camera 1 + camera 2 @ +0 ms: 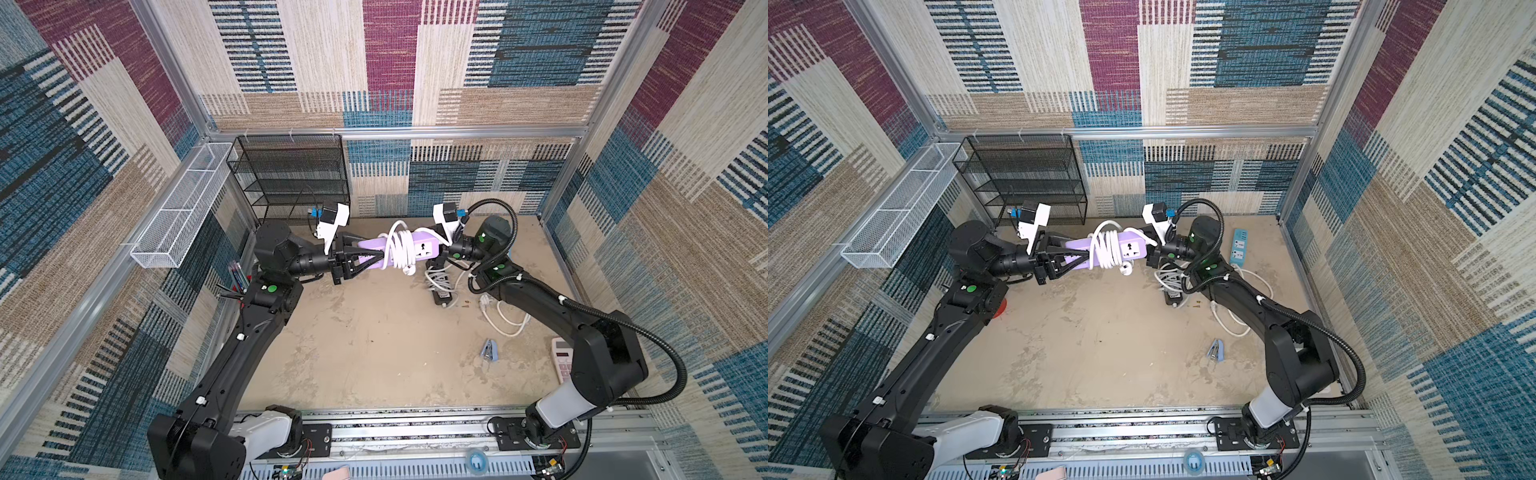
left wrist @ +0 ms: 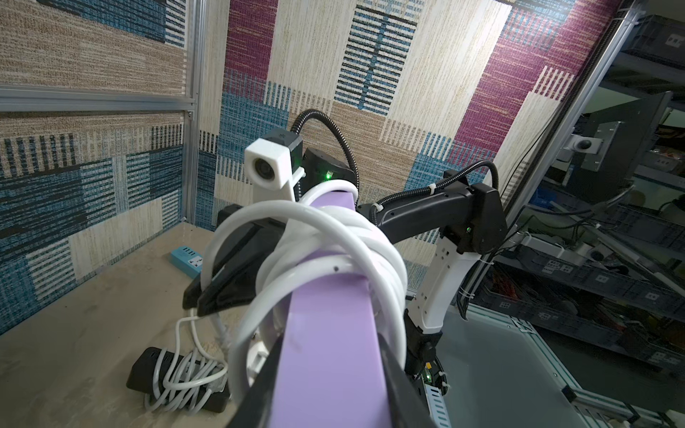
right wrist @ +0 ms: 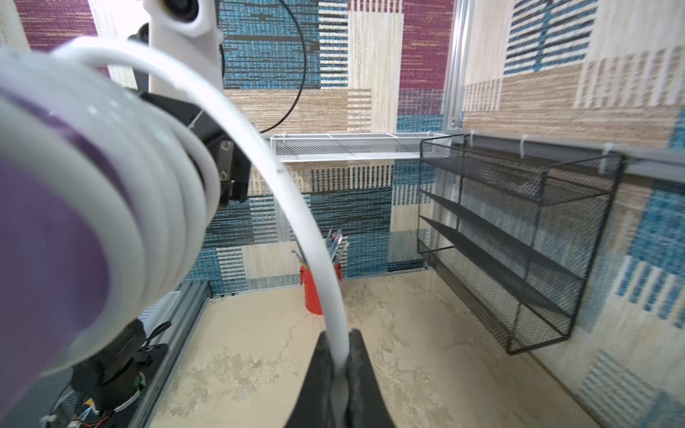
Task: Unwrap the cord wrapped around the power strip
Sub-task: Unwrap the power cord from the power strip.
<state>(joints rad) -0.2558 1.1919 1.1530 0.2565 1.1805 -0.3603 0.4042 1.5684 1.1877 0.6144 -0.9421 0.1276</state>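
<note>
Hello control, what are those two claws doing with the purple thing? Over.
Left gripper shut on purple power strip, held aloft. Right gripper pinching one white cord strand; rest coiled. Black strip lies below.

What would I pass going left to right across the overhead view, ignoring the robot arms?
White wire basket → black mesh shelf → purple power strip wound with white cord → blue stapler → calculator.

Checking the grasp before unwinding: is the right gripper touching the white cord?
Touching. The right wrist view shows the right gripper shut on the white cord.
</note>
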